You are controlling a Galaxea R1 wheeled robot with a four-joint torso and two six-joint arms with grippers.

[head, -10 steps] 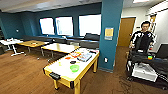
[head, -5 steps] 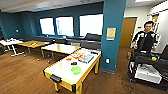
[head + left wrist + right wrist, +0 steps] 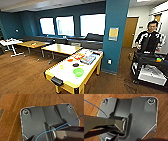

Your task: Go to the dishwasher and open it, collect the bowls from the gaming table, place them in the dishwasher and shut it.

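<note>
The gaming table [image 3: 65, 86], white on top with a yellow rim and legs, stands ahead of me in the head view, its black end slot toward me. A wide lime-green bowl [image 3: 78, 72] sits on its near right part. On the near left part stands a small upright yellow piece [image 3: 61, 66]. The dishwasher is out of view. Both wrist views look down at brown wood floor past my own dark plate and bar. A dark tip of the left gripper [image 3: 31, 138] and of the right gripper [image 3: 116, 137] pokes in at each picture's edge.
A black puck [image 3: 75, 65], an orange-red item [image 3: 70, 60] and a blue box [image 3: 87, 59] also lie on the gaming table. A teal pillar [image 3: 115, 37] rises at its far right end. A person [image 3: 149, 37] stands behind a black cart [image 3: 150, 71] at right. Wooden tables [image 3: 62, 48] are behind.
The whole head picture has shifted a little, so the camera has moved forward: the gaming table looks slightly nearer and larger, and the person sits further right.
</note>
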